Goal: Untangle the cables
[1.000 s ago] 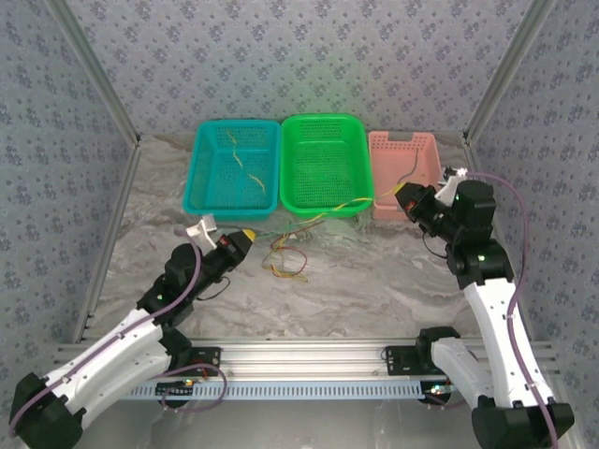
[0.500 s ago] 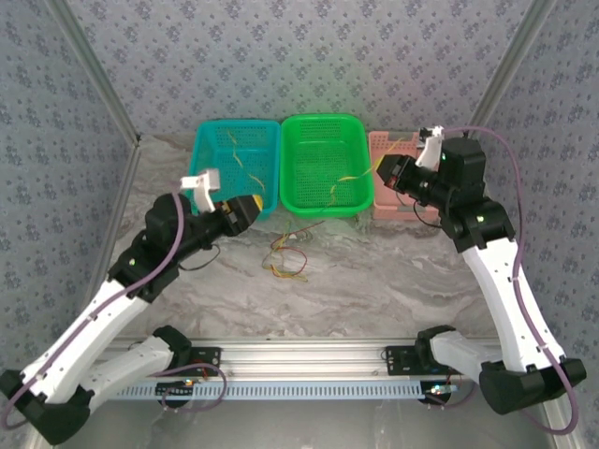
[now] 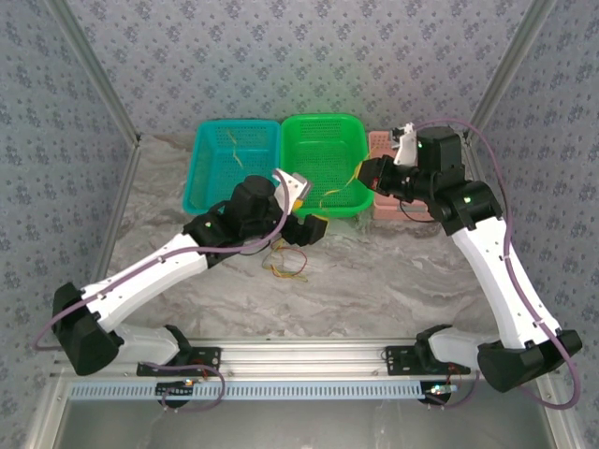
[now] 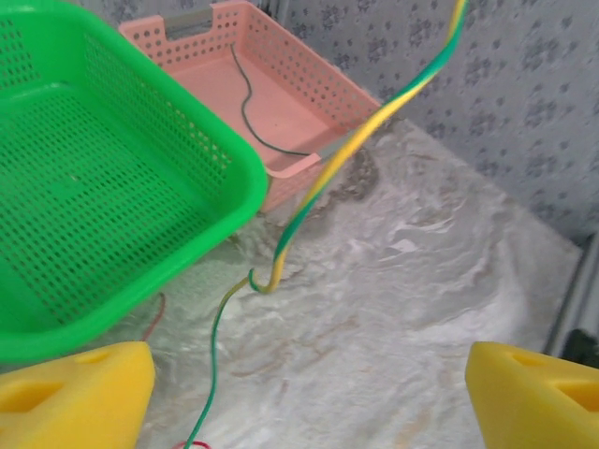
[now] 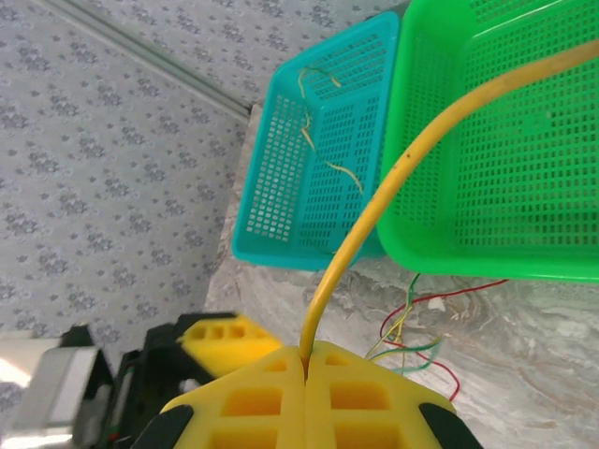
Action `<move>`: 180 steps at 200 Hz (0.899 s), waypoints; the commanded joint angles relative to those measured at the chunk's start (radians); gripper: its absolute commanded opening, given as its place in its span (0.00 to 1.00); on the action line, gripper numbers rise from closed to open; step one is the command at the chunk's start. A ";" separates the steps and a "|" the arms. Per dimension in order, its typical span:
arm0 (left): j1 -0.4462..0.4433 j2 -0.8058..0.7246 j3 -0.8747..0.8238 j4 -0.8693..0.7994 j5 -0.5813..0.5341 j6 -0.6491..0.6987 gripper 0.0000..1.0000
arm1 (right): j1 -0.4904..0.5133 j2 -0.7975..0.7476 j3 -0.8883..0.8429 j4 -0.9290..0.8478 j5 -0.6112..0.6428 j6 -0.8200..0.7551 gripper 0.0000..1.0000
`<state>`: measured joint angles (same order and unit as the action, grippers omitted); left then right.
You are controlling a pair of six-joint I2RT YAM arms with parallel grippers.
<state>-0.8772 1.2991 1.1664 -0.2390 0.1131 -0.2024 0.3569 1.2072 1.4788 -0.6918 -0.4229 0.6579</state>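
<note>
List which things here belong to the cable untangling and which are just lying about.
Job in hand:
- yellow-green cable, clamped in the right end effector
- tangled cables on the table
- left end effector, open

Lying about (perhaps sorting bins):
- teal basket, holding a yellow cable
- pink basket, holding a green cable
- green basket

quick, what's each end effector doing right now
Left end effector: open, holding nothing.
Right end effector: closed on the yellow cable.

Baskets (image 3: 323, 161) behind, cables (image 3: 288, 262) centre; tabletop (image 3: 384, 281) open
</note>
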 commanded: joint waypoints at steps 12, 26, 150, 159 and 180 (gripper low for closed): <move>-0.014 0.028 0.035 0.091 -0.060 0.172 0.87 | 0.035 0.004 0.047 -0.033 -0.039 0.013 0.00; -0.014 0.040 0.033 0.106 -0.049 0.187 0.85 | 0.049 0.004 0.051 -0.034 -0.042 0.018 0.00; 0.025 0.019 0.050 0.080 0.133 0.033 0.00 | 0.069 0.017 0.080 -0.015 0.025 -0.019 0.14; 0.054 0.015 0.062 0.058 0.181 -0.004 0.00 | 0.070 0.009 0.081 -0.013 0.044 -0.020 0.34; 0.139 0.008 0.092 -0.004 0.275 -0.075 0.00 | 0.074 -0.043 0.073 -0.004 0.111 -0.060 0.55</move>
<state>-0.8219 1.3457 1.2007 -0.1829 0.2531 -0.1719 0.4217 1.2175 1.5257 -0.7078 -0.3946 0.6621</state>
